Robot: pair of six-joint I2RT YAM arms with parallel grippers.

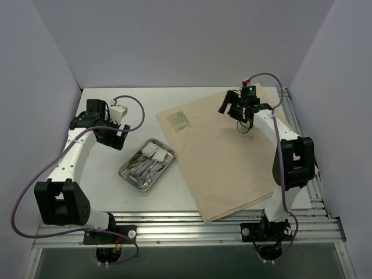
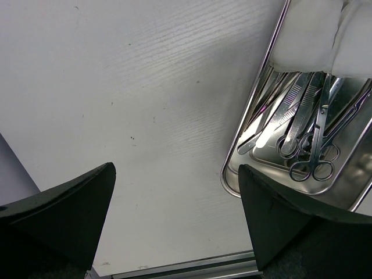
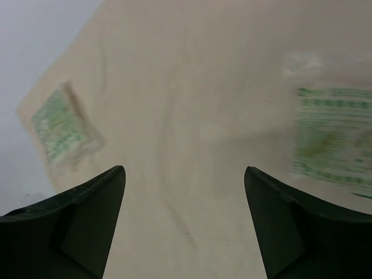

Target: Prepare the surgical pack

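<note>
The tan cloth [image 1: 232, 157] lies spread flat on the right half of the table. One green packet [image 1: 179, 119] rests on the cloth's far left corner and shows at the left of the right wrist view [image 3: 58, 125]. A second green packet [image 3: 331, 136], blurred, lies on the cloth at that view's right. My right gripper [image 1: 231, 107] [image 3: 183, 170] hovers open over bare cloth between them, holding nothing. The steel tray [image 1: 127, 173] [image 2: 250, 116] sits left of the cloth with scissors [image 2: 311, 157] and white gauze [image 2: 314, 35] inside. My left gripper [image 1: 116, 138] [image 2: 176, 168] is open over bare table beside the tray.
White enclosure walls close in the left, right and far sides. An aluminium rail [image 1: 192, 224] runs along the near edge, carrying both arm bases. A metal frame [image 1: 302, 128] borders the table's right side beside the cloth.
</note>
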